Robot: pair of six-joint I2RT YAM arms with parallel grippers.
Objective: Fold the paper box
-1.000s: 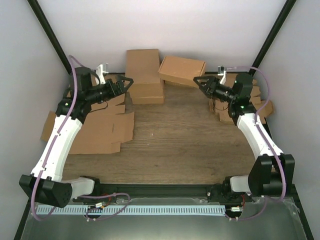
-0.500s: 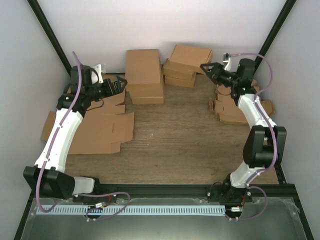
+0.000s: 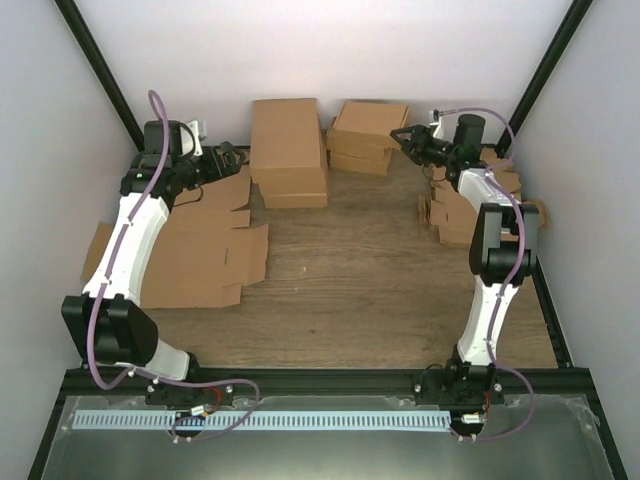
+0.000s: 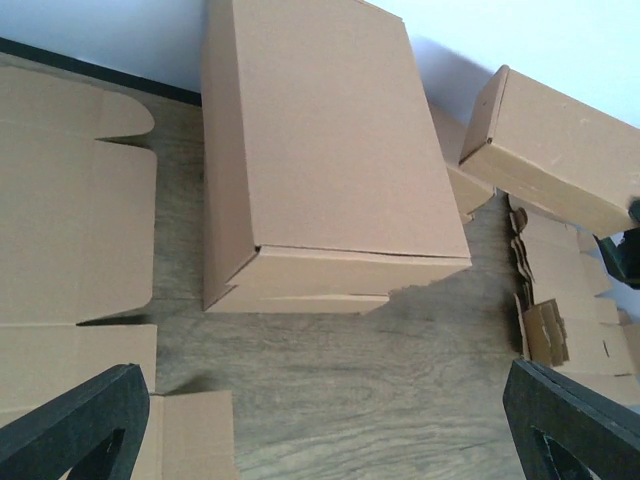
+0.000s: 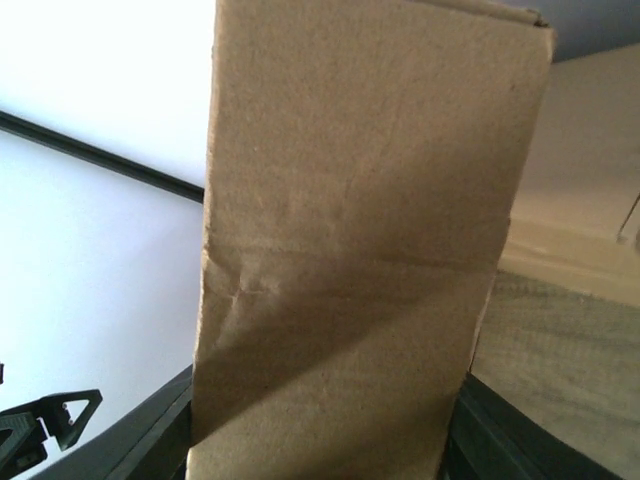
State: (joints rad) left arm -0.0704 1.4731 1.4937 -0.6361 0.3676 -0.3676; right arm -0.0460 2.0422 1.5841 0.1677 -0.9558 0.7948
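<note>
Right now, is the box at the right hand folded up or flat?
Folded up: the paper box shows a closed face with squared edges, filling the gap in the right hand.

On the desk [image 3: 350, 290], flat cardboard sheets [image 3: 200, 255] lie at the left. A stack of big folded boxes [image 3: 287, 150] stands at the back centre. Just right of it sits a lower stack [image 3: 358, 160], the paper box [image 3: 370, 118] on top. A pile of small die-cut pieces [image 3: 455, 215] lies at the right.

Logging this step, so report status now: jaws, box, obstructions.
Left gripper: jaws wide open, empty. Right gripper: jaws shut on the paper box, folded, at the rear stack. Nothing seen in the way.
</note>
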